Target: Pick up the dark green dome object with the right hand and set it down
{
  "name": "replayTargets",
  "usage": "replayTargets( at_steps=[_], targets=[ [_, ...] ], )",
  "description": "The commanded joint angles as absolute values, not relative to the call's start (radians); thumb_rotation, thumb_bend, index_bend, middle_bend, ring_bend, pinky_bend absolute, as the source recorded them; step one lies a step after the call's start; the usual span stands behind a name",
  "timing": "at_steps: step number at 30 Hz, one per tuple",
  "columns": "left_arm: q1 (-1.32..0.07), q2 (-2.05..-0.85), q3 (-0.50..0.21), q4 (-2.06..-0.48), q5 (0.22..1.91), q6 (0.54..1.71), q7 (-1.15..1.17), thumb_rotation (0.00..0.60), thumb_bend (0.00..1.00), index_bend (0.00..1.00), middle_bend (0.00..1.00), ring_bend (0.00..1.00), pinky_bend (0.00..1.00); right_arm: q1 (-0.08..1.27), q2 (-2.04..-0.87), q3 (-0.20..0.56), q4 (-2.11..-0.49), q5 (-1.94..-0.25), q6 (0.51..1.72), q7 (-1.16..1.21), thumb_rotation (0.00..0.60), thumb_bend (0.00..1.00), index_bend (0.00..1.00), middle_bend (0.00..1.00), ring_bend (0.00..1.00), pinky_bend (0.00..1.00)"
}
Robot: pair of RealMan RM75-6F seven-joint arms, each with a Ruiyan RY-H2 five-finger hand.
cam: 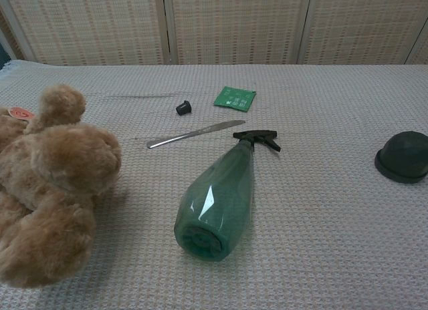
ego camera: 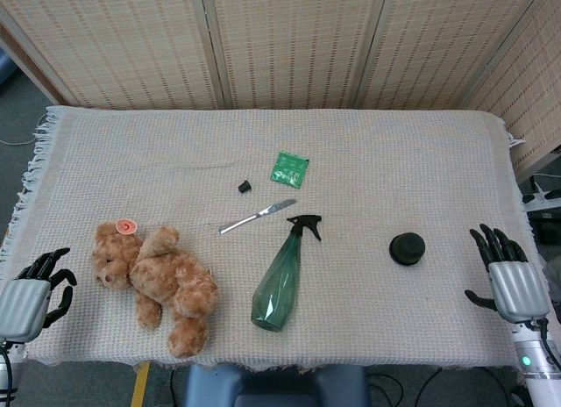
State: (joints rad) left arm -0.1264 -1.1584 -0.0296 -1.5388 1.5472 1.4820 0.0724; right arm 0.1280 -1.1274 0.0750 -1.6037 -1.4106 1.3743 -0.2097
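The dark green dome object (ego camera: 407, 248) sits flat on the woven cloth, right of centre; the chest view shows it (cam: 403, 157) at the right edge. My right hand (ego camera: 507, 276) hovers at the table's right edge, about a hand's width right of the dome, fingers spread and empty. My left hand (ego camera: 31, 293) is at the table's left front corner, fingers apart, holding nothing. Neither hand appears in the chest view.
A green spray bottle (ego camera: 282, 275) lies on its side at centre front. A brown teddy bear (ego camera: 158, 280) lies front left. A metal knife (ego camera: 257, 217), a small black cap (ego camera: 244, 187) and a green packet (ego camera: 289, 168) lie mid-table. A woven screen stands behind.
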Motion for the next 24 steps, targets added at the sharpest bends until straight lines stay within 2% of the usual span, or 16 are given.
replayTargets(
  at_steps=[1,6,12,17,24],
  targets=[
    [-0.127,-1.157,-0.029,-1.539,1.542,1.476,0.07,0.6,0.53,0.52,0.15,0.17,0.39,0.15,-1.157,0.091,-1.567,-1.381,1.343,-0.22,0.6,0.06,0.03,0.0,0.0,0.17],
    [-0.122,-1.148,-0.028,-1.547,1.549,1.489,0.052,0.6,0.53,0.53,0.15,0.17,0.39,0.19,-1.168,0.107,-1.551,-1.336,1.266,-0.192,0.6,0.06,0.02,0.0,0.0,0.17],
    [-0.118,-1.142,-0.026,-1.543,1.557,1.5,0.03,0.6,0.53,0.53,0.15,0.17,0.39,0.241,-1.196,0.117,-1.553,-1.321,1.204,-0.231,0.6,0.06,0.05,0.0,0.01,0.19],
    [-0.12,-1.14,-0.027,-1.545,1.551,1.492,0.029,0.6,0.53,0.53,0.15,0.17,0.39,0.307,-1.189,0.129,-1.576,-1.22,1.064,-0.279,0.6,0.06,0.04,0.0,0.02,0.19],
    [-0.121,-1.141,-0.026,-1.546,1.551,1.488,0.038,0.6,0.53,0.54,0.15,0.17,0.39,0.395,-1.208,0.163,-1.551,-1.047,0.937,-0.354,0.6,0.06,0.04,0.0,0.03,0.2]
  ],
)
